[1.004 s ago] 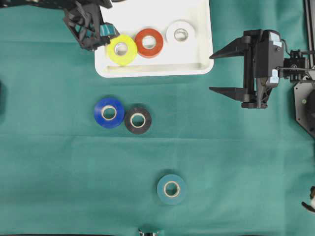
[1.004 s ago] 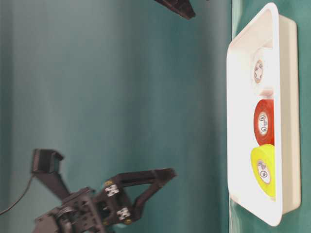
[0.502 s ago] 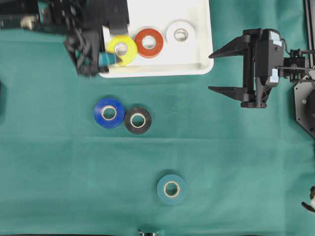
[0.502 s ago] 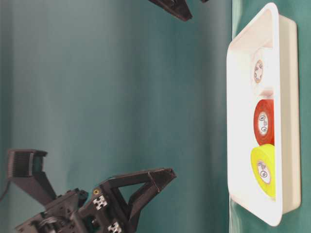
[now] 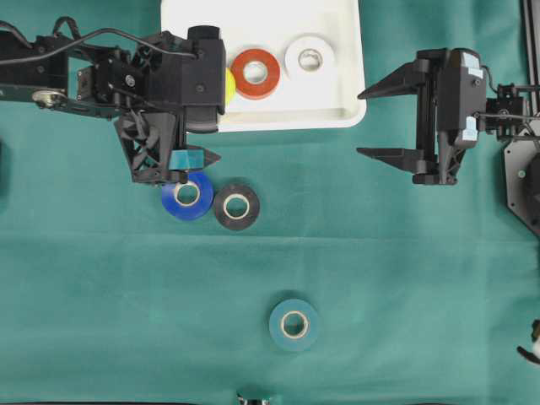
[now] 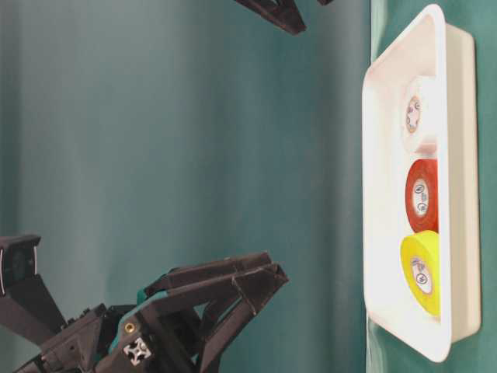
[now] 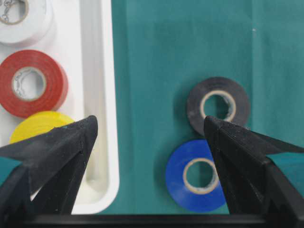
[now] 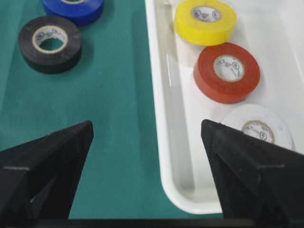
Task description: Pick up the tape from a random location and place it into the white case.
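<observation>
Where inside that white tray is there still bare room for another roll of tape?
In the white case, the yellow roll, red roll and white roll crowd one row. The strip along its far rim, away from the blue roll and black roll, lies bare. In the overhead view the left gripper hides the tray's left end.

My left gripper (image 5: 181, 160) and right gripper (image 5: 380, 122) are matte black with tapered triangular fingers; teal pads, black cables and screws mark the left.
</observation>
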Controlling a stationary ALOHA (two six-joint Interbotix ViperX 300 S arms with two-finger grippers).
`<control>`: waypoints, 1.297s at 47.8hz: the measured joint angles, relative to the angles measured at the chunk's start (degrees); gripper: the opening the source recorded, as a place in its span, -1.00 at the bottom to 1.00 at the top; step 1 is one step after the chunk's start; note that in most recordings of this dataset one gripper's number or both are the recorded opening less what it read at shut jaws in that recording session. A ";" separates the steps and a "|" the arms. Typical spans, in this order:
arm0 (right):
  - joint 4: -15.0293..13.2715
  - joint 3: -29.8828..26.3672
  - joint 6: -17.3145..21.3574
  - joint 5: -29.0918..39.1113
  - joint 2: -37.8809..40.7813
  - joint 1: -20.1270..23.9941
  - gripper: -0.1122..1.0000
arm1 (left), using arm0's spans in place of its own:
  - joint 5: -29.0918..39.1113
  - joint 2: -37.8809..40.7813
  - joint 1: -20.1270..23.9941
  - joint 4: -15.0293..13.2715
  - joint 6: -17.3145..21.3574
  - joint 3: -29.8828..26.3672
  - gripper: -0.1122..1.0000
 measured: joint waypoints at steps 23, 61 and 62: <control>0.09 -0.18 -0.18 1.49 -3.43 0.00 0.78 | -7.21 -8.53 0.97 0.00 0.00 8.35 0.97; 0.00 -0.18 -0.26 3.43 -10.28 0.00 0.78 | -17.84 -26.72 1.05 -0.26 -0.18 22.06 0.97; 0.00 -0.18 -0.26 3.43 -10.28 0.00 0.78 | -18.02 -26.89 1.05 -0.18 -0.18 22.24 0.97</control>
